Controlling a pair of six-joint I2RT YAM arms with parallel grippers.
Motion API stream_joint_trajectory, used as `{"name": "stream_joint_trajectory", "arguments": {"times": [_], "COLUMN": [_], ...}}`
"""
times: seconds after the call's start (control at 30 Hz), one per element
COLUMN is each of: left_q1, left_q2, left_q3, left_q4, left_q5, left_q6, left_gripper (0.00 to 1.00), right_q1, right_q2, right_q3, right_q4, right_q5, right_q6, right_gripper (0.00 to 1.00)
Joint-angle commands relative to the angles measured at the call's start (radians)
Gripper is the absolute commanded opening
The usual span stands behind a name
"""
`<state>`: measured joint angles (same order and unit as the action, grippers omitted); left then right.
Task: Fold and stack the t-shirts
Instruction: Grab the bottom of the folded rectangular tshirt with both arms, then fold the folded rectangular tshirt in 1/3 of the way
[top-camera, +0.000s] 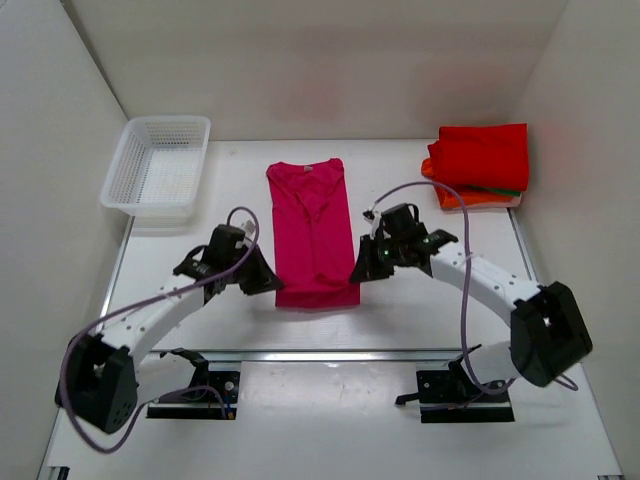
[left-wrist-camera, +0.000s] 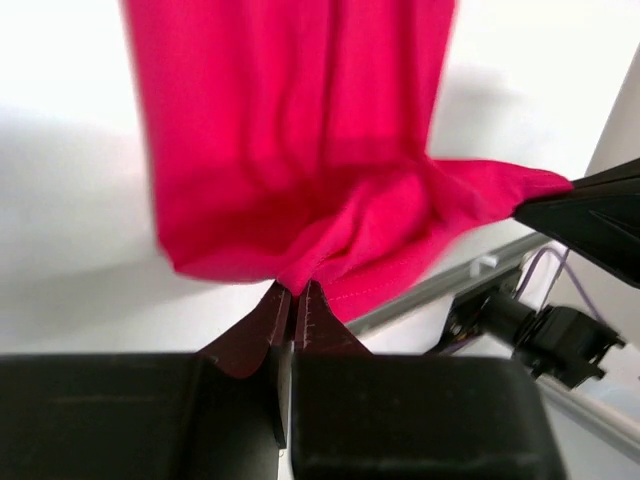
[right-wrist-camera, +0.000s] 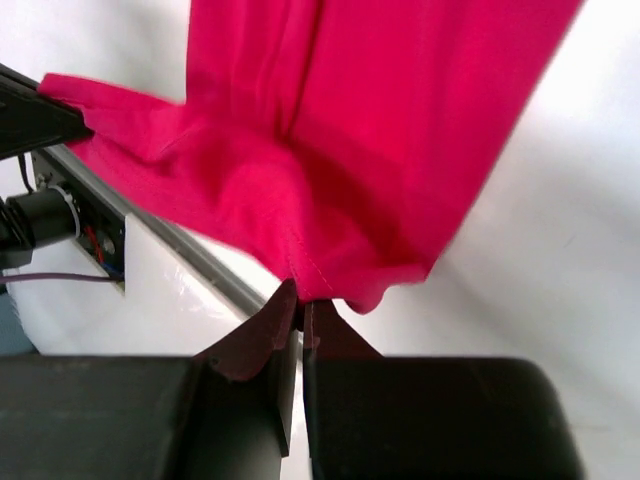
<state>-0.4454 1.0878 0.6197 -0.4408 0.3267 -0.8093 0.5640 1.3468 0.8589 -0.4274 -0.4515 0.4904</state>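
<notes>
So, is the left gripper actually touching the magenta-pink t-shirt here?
Touching. The left wrist view shows the left gripper shut on the near hem of the magenta-pink t-shirt, with the cloth pinched between its fingertips.

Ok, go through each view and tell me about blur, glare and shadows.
Top external: sharp, evenly lit, soft shadows on the table, a faint pink tint on the back wall behind the pink t-shirt. Left wrist: the shirt's edges are smeared by blur, the table washed out to white. Right wrist: the same smear along the shirt's right edge, table overexposed.
</notes>
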Motion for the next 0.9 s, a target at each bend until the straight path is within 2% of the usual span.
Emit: {"name": "stream_joint_trajectory", "arguments": {"times": [0.0,0.27,0.33,0.7,0.8,0.87], "left_q1": [0.037,0.14,0.163,0.22,0.232,0.241], "left_q2": [0.125,0.375,0.411,0.546,0.587,0.613], "left_q3": [0.133,0.388,0.411,0.371,0.374,0.391], "left_q4": [0.024,0.04,0.054,0.197,0.263,0.328], "left_q5": [0.064,0.072,0.083,0.055,0.045,0.02], "left_q6": [0.094,0.151,0.162,0.141,0.11,0.09], "left_gripper": [0.0,0.0,0.0,0.0,0.12,0.31], "right_q1": [-0.051,-0.136,-0.147,-0.18,-0.184,-0.194], "right_q2": [0.101,0.372,0.425,0.676,0.733,0.749], "right_q3": [0.149,0.452,0.517,0.756,0.819,0.845], "right_q4": [-0.077,-0.143,-0.159,-0.189,-0.18,-0.145], "right_q5": [-0.072,-0.09,-0.09,-0.096,-0.089,-0.075], "right_q6": [-0.163,-0.269,-0.286,-0.349,-0.346,-0.339], "right_gripper": [0.0,0.0,0.0,0.0,0.0,0.02]}}
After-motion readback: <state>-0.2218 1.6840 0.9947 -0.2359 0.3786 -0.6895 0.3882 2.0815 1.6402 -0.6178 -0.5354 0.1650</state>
